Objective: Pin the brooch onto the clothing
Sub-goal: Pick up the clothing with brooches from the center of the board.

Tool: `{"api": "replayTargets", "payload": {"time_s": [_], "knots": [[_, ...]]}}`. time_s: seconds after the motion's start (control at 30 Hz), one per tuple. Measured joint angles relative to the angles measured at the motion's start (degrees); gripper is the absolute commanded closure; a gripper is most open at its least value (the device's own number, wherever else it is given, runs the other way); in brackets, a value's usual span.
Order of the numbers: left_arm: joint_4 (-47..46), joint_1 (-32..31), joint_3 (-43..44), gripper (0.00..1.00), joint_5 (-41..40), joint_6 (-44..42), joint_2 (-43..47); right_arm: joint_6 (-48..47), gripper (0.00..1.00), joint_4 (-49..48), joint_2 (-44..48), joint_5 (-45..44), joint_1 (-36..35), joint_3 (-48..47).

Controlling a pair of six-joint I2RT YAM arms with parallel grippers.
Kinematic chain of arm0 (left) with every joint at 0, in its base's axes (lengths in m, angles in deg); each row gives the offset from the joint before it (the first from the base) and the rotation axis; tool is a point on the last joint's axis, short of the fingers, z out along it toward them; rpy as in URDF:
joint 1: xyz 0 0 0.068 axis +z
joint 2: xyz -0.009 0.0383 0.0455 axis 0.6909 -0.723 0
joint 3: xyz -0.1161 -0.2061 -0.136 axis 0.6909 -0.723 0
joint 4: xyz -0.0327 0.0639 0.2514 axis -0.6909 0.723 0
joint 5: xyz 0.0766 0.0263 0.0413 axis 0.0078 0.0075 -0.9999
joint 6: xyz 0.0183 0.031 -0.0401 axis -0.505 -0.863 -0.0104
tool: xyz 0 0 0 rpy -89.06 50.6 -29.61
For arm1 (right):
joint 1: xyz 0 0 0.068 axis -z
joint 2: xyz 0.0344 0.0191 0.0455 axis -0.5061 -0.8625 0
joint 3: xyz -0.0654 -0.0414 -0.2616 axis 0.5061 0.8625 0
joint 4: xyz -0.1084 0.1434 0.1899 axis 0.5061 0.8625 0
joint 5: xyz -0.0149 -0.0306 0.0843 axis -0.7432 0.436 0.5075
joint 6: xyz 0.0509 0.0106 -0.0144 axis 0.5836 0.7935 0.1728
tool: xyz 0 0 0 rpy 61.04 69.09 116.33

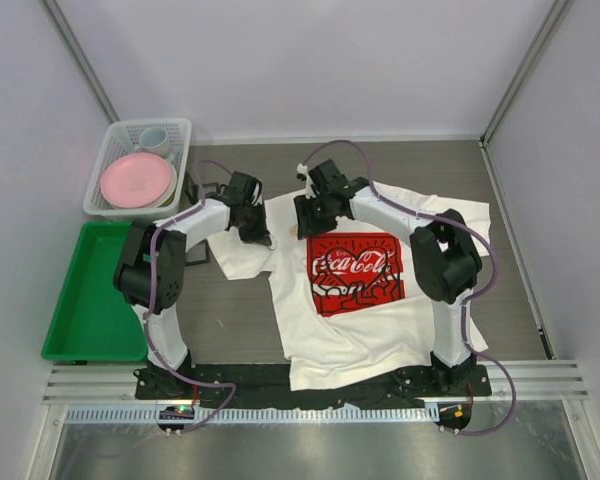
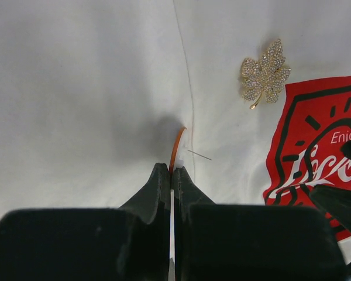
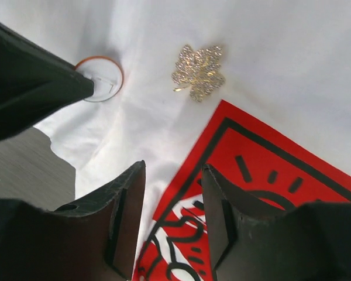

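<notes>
Pinching: left fingers (image 2: 158, 187) shut on orange-rimmed disc (image 3: 102, 79) | right fingers (image 3: 123, 193) half-open, empty, over print (image 3: 269, 193) | brooch (image 3: 199, 72) upper centre, lying on shirt (image 1: 350, 340) | likely light, rigid, fragile stones; grip leaf edges

The red print (image 2: 316, 152) runs off both wrist views. Left of it, the left gripper (image 2: 171, 170) covers part of an orange-rimmed disc (image 3: 102, 79). Overhead, the brooch (image 2: 265, 74) is a small gold spot.
</notes>
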Motion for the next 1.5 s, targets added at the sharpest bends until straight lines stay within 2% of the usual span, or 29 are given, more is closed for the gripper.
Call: {"api": "replayTargets", "payload": {"time_s": [0.3, 0.63, 0.87, 1.0, 1.13, 1.2, 1.43, 1.5], "knots": [[-0.57, 0.48, -4.26, 1.0, -1.18, -2.05, 3.78, 9.01, 0.58, -0.98, -4.74, -9.22, -6.73, -3.98], [-0.92, 0.48, -5.77, 1.0, -1.64, -2.69, 5.31, 11.52, 0.6, -1.33, -9.09, -15.1, -7.28, -6.01], [-0.92, 0.48, -5.77, 1.0, -1.99, -2.67, 5.33, 12.35, 0.66, -1.57, -10.93, -15.96, -7.28, -6.78], [-0.92, 0.46, -5.77, 1.0, -2.01, -2.67, 5.33, 12.41, 0.65, -1.6, -11.15, -15.96, -7.3, -6.91], [-0.92, 0.46, -5.77, 1.0, -2.01, -2.67, 5.33, 12.33, 0.59, -1.11, -11.15, -16.94, -7.67, -7.5], [-0.92, 0.46, -5.77, 1.0, -2.01, -2.67, 5.33, 12.35, 0.59, -0.81, -11.15, -17.55, -8.15, -7.98], [-0.92, 0.42, -5.77, 1.0, -2.1, -2.64, 5.33, 12.35, 0.7, 0.2, -11.26, -20.79, -10.27, -8.15], [-0.92, 0.42, -5.77, 1.0, -2.23, -2.64, 5.33, 12.35, 0.77, 0.42, -11.67, -22.14, -10.62, -8.15]]}}
